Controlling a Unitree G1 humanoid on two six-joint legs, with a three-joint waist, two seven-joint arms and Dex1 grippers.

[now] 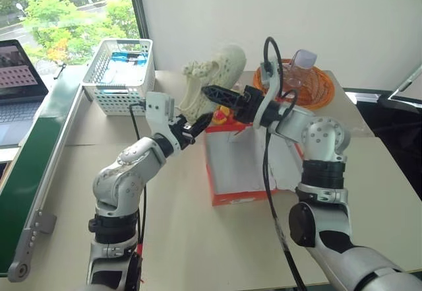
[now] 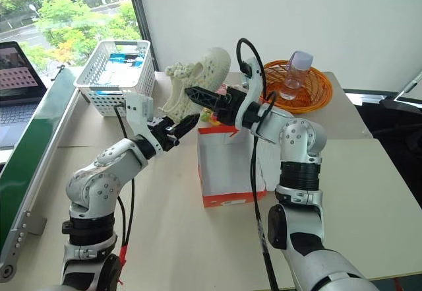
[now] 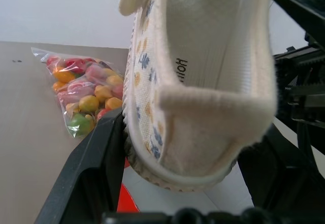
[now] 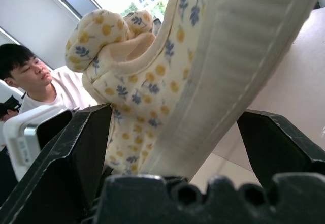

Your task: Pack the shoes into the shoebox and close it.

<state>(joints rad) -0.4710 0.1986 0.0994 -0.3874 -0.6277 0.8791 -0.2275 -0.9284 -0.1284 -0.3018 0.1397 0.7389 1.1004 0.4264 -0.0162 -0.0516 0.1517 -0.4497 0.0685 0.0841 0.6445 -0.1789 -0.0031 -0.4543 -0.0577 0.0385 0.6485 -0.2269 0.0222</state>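
One cream shoe (image 1: 214, 73) with a small yellow and blue flower print hangs tilted in the air above the far end of the shoebox (image 1: 241, 198). The shoebox is orange-red outside and white inside, and it lies open on the table. My left gripper (image 1: 198, 125) is shut on the shoe's heel end (image 3: 203, 82), reaching in from the left. My right gripper (image 1: 211, 96) comes in from the right and stands open, its two fingers straddling the shoe's sole (image 4: 228, 66) with gaps on both sides.
A bag of colourful toy fruit and vegetables lies at the box's far end. A white mesh basket (image 1: 122, 73) stands back left. At back right an orange wicker basket (image 1: 320, 90) holds a plastic bottle (image 1: 300, 66). A laptop (image 1: 16, 80) is far left. A person (image 4: 30, 76) sits behind.
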